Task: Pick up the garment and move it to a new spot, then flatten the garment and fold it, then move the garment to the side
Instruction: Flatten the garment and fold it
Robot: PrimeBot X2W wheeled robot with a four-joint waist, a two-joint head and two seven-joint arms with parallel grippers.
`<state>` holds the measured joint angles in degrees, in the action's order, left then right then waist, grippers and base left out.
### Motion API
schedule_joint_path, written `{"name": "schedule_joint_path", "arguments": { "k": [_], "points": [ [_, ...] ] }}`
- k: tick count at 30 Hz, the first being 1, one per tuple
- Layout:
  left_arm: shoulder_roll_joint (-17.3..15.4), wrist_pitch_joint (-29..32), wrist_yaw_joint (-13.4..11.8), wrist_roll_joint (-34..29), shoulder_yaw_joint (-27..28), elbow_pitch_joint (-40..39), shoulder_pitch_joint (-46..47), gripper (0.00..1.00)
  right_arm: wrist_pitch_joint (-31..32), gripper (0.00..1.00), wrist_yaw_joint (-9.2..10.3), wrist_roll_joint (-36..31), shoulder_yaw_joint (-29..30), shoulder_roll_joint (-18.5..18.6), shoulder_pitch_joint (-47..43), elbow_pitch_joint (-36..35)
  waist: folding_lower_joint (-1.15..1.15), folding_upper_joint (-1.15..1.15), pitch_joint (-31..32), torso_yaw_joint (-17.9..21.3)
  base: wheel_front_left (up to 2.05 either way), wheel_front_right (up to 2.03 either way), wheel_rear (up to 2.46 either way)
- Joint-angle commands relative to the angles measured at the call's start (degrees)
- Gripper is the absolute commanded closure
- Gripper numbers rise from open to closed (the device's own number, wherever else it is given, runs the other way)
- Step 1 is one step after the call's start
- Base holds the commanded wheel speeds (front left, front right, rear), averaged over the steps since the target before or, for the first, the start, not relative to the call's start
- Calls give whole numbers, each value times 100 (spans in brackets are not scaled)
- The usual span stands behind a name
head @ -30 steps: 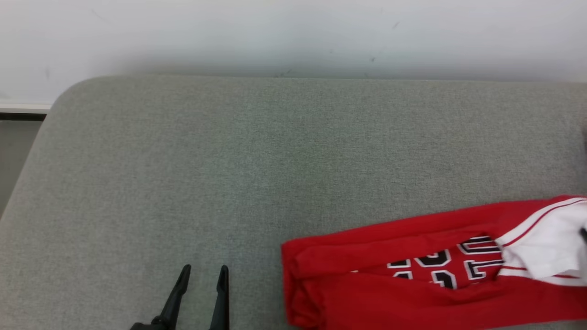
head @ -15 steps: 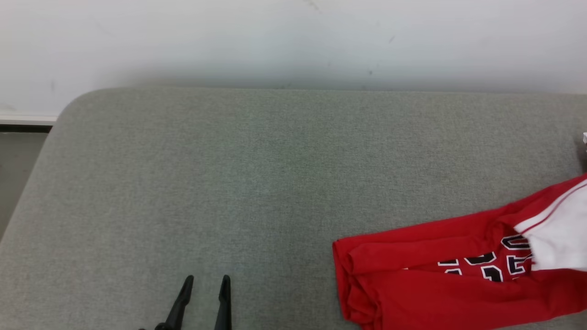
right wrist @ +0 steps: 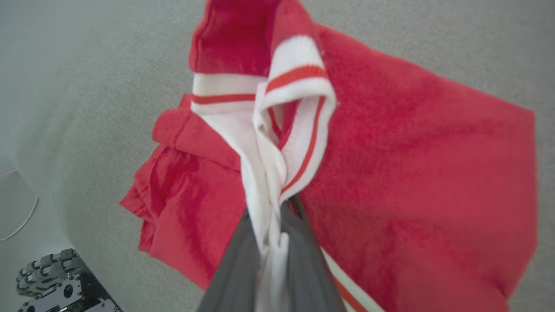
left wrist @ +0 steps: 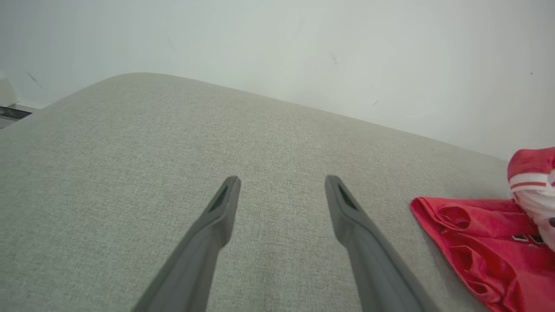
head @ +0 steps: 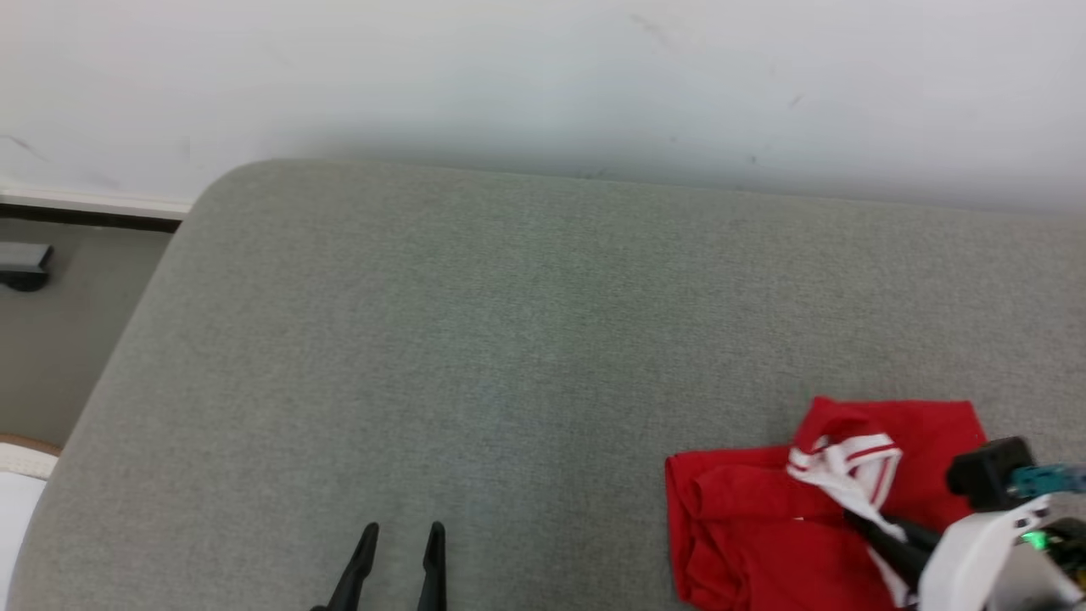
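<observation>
Where I am working: a grey fabric cushion is stretching out in front of me, its far edge running along a pale wall.
Floor: it is showing past the cushion's rounded left corner, with a small dark object lying by the wall's base; I cannot tell what it is.
Rollers: grey roller parts are showing at the lower left of the right wrist view.
Left claw: I am holding it spread wide, low over the cushion, gripping nothing, with its fingers pointing toward the wall. A stretch of grey fabric is lying between it and the garment.
Right claw: I am pressing its fingers together on the garment's white ribbed band, pinching the bunched cloth between them.
Garment's place: red and folded into a bundle, it is resting on the cushion at my near right.
Garment's direction: its layered folded edge is facing the left claw. The head view's edge is cutting off the near part, so I cannot tell its long axis. The pinched band is running from the right claw toward the wall.
</observation>
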<state>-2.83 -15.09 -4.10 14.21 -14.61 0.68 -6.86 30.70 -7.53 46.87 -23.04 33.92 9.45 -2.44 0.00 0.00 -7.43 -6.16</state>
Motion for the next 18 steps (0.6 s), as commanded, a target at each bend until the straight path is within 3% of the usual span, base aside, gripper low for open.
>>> {"name": "schedule_joint_path", "arguments": {
  "k": [1,8,14,15,16,17,18],
  "points": [
    [-21,-4,-24,17,10,2,-74,0,-114,100,9,-164,-46,-313,76,180,0,0,58,-87,0,0,0],
    [-19,-4,17,-85,25,89,-168,0,-479,100,9,-785,-6,-1435,230,990,0,0,106,-170,0,0,0],
    [-19,-4,44,-108,42,136,-203,0,-601,98,9,-1071,60,-1984,325,1385,0,0,119,-155,0,0,0],
    [-19,-4,37,-110,49,148,-213,0,-632,89,9,-1088,81,-2080,336,1453,0,0,124,-140,0,0,0],
    [-19,-4,42,-118,51,162,-225,0,-674,65,9,-1087,95,-2174,330,1494,0,0,133,-123,0,0,0],
    [-19,-4,43,-125,49,171,-231,0,-714,27,9,-1080,131,-2272,327,1531,0,0,137,-106,0,0,0],
    [-19,-4,57,-139,49,184,-238,0,-756,0,9,-1074,168,-2364,327,1565,0,0,141,-86,0,0,0]
  ]
}}
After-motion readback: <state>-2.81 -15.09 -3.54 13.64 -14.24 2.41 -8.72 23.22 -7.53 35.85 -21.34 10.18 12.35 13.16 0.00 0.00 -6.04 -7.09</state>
